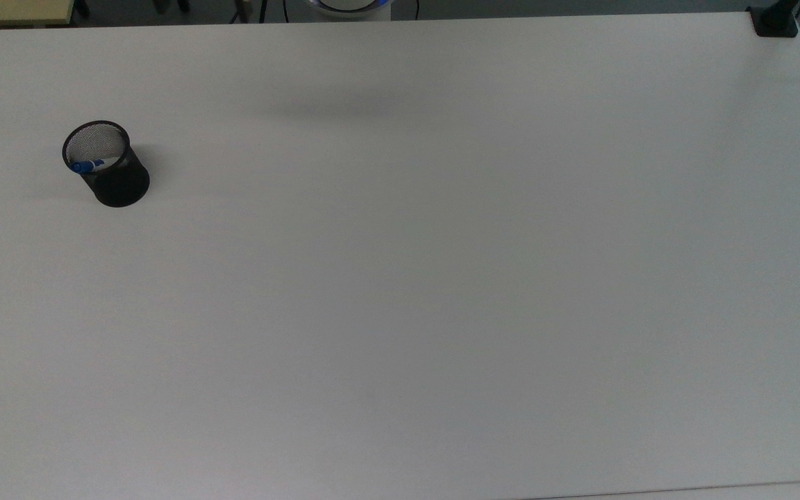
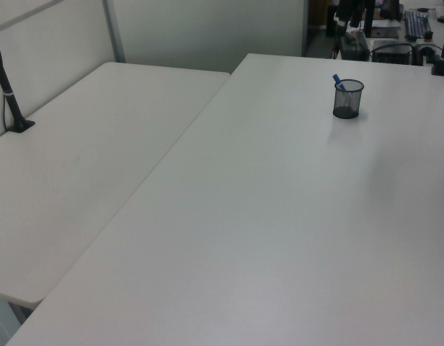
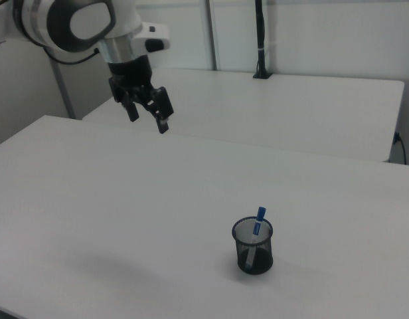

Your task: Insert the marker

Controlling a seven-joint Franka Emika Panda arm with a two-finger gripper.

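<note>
We are looking at the marker (image 3: pixel 258 224) standing inside the black mesh cup (image 3: pixel 253 248), leaning against the rim with its blue cap poking out above it. In the top view the cup (image 1: pixel 107 167) is sitting near the top view's left edge of the white surface (image 1: pixel 442 278), and the marker (image 1: pixel 87 166) is lying against the cup's inner wall on the top view's left side. In the left view the cup (image 2: pixel 347 99) is standing at the far right of the surface, the blue tip (image 2: pixel 338 81) tilting toward the left view's left.

In the right view our gripper (image 3: pixel 147 117) is hanging well above the surface, far off to the right view's upper left of the cup, with its two fingers spread apart and nothing between them. The arm (image 3: pixel 78 23) is reaching in from the right view's top left corner. A soft shadow, probably the arm's, is falling on the surface (image 3: pixel 125 272) near the right view's lower left.
</note>
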